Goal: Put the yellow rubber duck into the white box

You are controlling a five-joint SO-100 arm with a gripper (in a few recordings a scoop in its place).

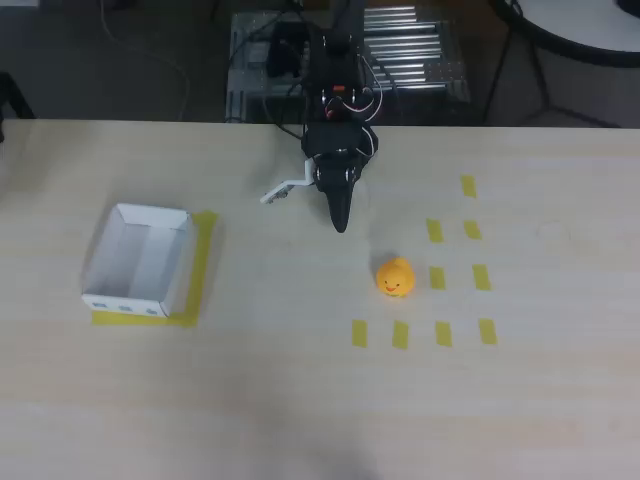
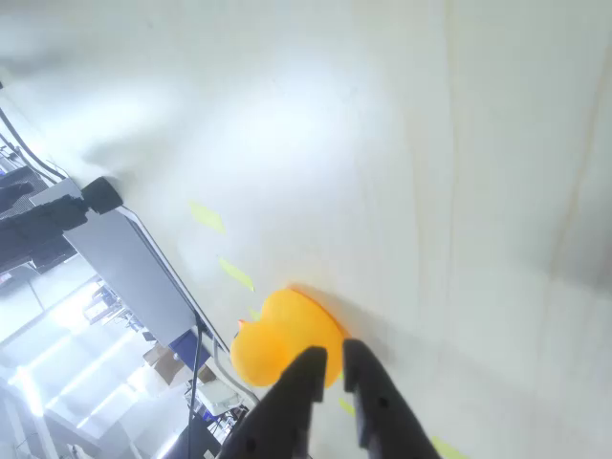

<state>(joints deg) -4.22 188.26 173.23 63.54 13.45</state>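
Observation:
The yellow rubber duck (image 1: 395,277) sits on the pale wooden table, right of centre, among yellow tape strips. In the wrist view the yellow rubber duck (image 2: 282,339) lies just beyond my fingertips. My black gripper (image 1: 340,222) hangs above the table up and to the left of the duck, pointing toward the front edge. Its two fingers (image 2: 296,392) stand almost together with nothing between them, so my gripper (image 2: 331,363) is shut. The white box (image 1: 135,300), a shallow open tray, rests far to the left on a yellow tape outline.
Several short yellow tape strips (image 1: 436,231) mark the table around and right of the duck. The arm's base and cables (image 1: 335,90) stand at the table's back edge, with a metal rack (image 1: 410,60) behind. Bare tabletop lies between the duck and the box.

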